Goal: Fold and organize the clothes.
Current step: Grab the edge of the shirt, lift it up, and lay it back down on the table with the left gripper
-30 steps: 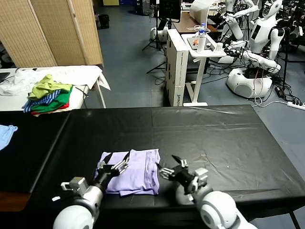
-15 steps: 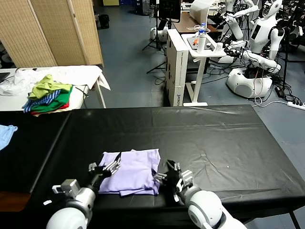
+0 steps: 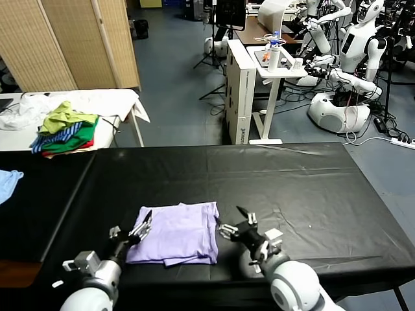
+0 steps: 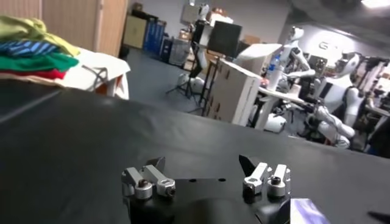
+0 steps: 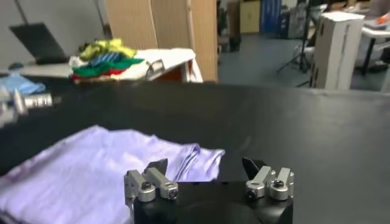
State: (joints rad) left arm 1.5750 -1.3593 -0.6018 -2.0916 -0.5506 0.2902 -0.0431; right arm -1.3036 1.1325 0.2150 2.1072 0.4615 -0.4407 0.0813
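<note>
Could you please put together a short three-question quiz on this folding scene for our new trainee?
1. True or false: the right tool is clamped on the lavender T-shirt.
2. Which tool is at the shirt's left edge? A) left tool B) right tool C) neither
3. Fill in: the shirt lies folded on the ____ table.

Key
1. False: both tools are open and hold nothing.
2. A
3. black

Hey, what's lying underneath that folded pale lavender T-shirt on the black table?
The folded pale lavender T-shirt lies flat on the black table cover, and only that cover shows around its edges. Its lower layers, and anything beneath them, are covered by the fabric.
</note>
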